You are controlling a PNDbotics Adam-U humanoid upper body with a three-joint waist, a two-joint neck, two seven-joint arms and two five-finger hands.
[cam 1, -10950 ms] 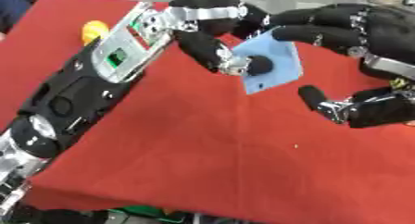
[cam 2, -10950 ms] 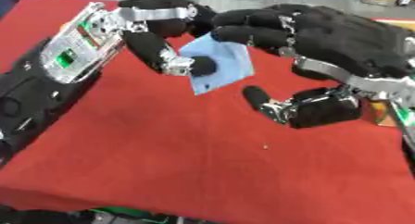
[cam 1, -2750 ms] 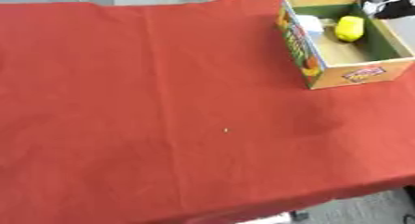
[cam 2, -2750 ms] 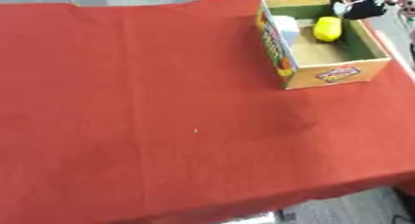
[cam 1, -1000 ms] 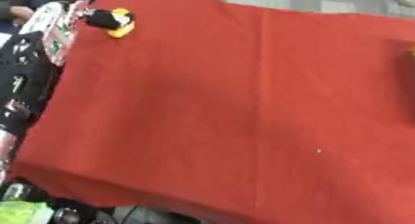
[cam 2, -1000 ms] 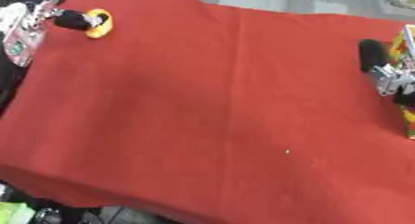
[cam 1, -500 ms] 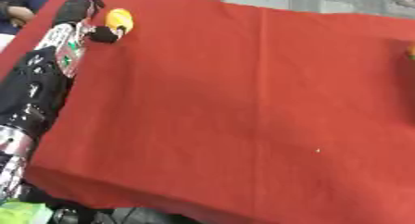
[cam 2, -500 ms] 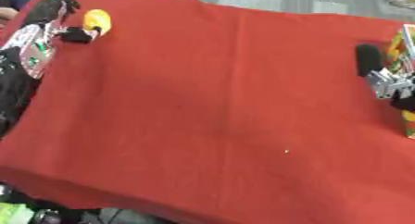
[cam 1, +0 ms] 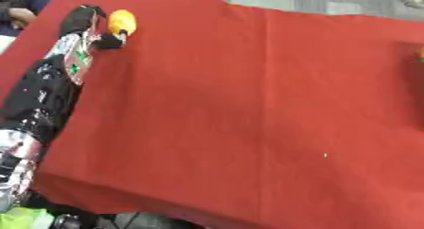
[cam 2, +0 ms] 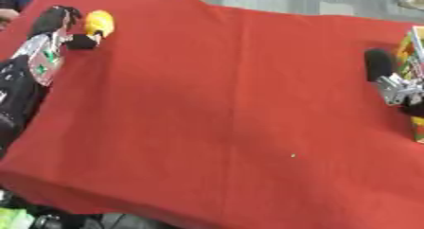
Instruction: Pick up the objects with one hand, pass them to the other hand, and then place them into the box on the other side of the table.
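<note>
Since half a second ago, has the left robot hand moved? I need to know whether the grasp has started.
Yes. The left robot hand has closed in on the yellow object near the table's far left corner and now touches it.

A small rounded yellow object [cam 1: 122, 21] lay on the red cloth near the table's far left corner. At the right edge, only a sliver of the cardboard box [cam 2: 414, 53] showed, its printed side yellow and green, well apart from the yellow object.
</note>
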